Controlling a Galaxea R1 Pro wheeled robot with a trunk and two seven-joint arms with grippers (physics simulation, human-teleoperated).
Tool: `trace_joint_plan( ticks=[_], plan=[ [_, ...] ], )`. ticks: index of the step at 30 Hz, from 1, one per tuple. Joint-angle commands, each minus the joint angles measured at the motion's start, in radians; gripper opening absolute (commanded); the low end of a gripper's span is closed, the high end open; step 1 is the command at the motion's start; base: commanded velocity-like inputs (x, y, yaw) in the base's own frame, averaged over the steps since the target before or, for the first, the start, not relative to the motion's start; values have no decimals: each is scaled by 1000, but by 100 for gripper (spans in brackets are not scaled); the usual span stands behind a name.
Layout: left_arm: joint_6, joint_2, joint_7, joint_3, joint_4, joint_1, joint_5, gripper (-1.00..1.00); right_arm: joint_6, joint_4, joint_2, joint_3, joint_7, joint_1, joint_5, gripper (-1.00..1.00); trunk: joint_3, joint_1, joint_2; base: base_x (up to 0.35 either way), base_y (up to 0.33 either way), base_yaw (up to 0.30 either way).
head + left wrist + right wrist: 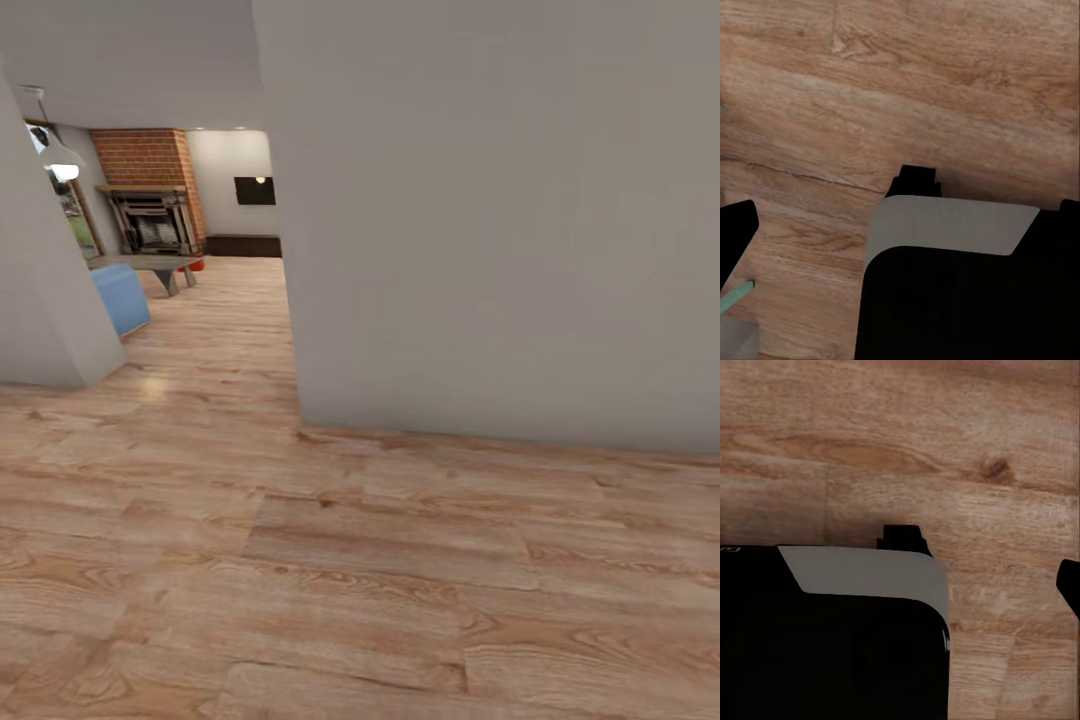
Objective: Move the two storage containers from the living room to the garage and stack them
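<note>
I am in a hallway with a light wood-plank floor (pixel 330 570). Through the opening at the upper left lies the living room (pixel 215 170), with a low dark bench (pixel 150 263). A small orange-red patch (pixel 196 264) shows by the bench's far leg, too small to tell whether it is a storage container. The garage is out of view. My left gripper (pixel 911 206) hangs over the planks, with one dark finger (pixel 739 232) at the frame's edge. My right gripper (pixel 900 559) hangs likewise, its finger (pixel 1071 585) at the opposite edge. Nothing is held in either.
A pale wall (pixel 500 220) fills the right and ends in a corner just ahead. Another wall corner (pixel 45 300) stands at the left. Beyond the gap are a blue ottoman (pixel 122 295) and a brick fireplace (pixel 150 200). My black-and-grey base (pixel 952 285) shows under both wrists.
</note>
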Motion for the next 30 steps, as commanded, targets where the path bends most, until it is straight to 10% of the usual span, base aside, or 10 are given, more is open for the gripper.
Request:
trace_joint_plan(
  ticks=[1, 30],
  plan=[
    [3, 0, 3, -4, -1, -1, 10, 100, -5, 3, 1, 8, -1, -1, -8, 100, -1, 1, 0, 321, 0, 256],
    [3, -1, 3, -4, -1, -1, 9, 100, -5, 3, 1, 8, -1, -1, -9, 100, -1, 1, 0, 321, 0, 267]
  ],
)
